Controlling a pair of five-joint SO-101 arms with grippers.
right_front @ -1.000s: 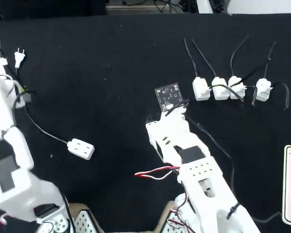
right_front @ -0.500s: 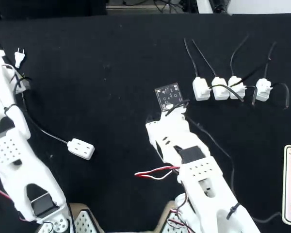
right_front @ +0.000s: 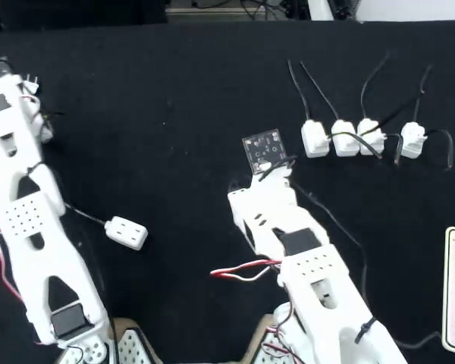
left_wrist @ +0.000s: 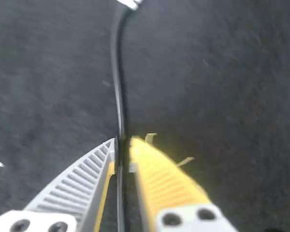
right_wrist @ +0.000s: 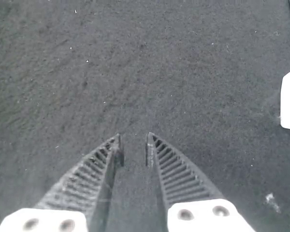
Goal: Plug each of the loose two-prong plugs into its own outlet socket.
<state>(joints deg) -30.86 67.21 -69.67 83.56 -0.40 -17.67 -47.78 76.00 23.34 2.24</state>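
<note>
Pinching the black cord, left end effector; right end effector narrowly parted over cloth.

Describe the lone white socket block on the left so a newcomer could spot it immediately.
On the black cloth table, look at the half beside the long white left arm. A small white rectangular socket block lies there on a thin black cord. Unlike the four white blocks lined up across the table, it lies alone.
</note>
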